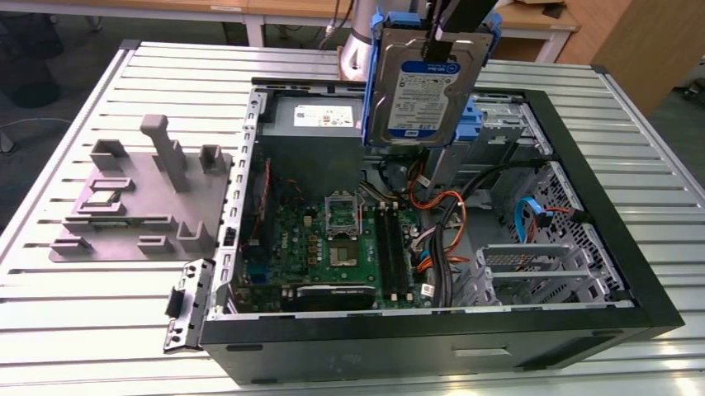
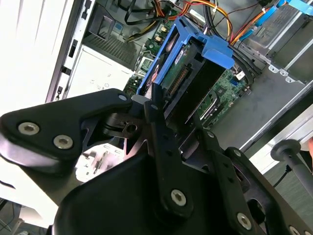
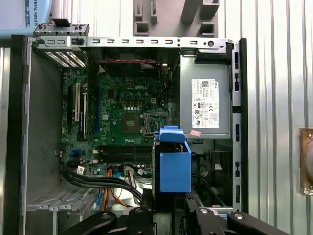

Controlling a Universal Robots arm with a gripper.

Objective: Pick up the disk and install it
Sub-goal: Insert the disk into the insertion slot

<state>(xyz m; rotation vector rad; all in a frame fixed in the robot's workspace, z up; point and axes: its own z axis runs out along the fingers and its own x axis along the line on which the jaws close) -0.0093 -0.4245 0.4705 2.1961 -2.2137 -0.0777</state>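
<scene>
The gripper (image 1: pixel 444 48) is clamping the disk (image 1: pixel 424 92) by its upper end and holding it in the air above the open computer case (image 1: pixel 617 272). The disk's long axis is running vertically, and its white-and-blue labelled face is facing the exterior view. It is a flat silver-grey metal slab with a bright blue plastic bracket (image 3: pixel 173 164) hugging its edges. Below it, a green motherboard (image 1: pixel 330 247) is lying in the black case on the ribbed metal worktop (image 1: pixel 111 318).

open computer case (image 1: pixel 441 351) | motherboard (image 1: pixel 336 247) | power supply (image 3: pixel 205 103) | grey fixture (image 1: pixel 132 210) | slatted table (image 1: pixel 88 330)
</scene>
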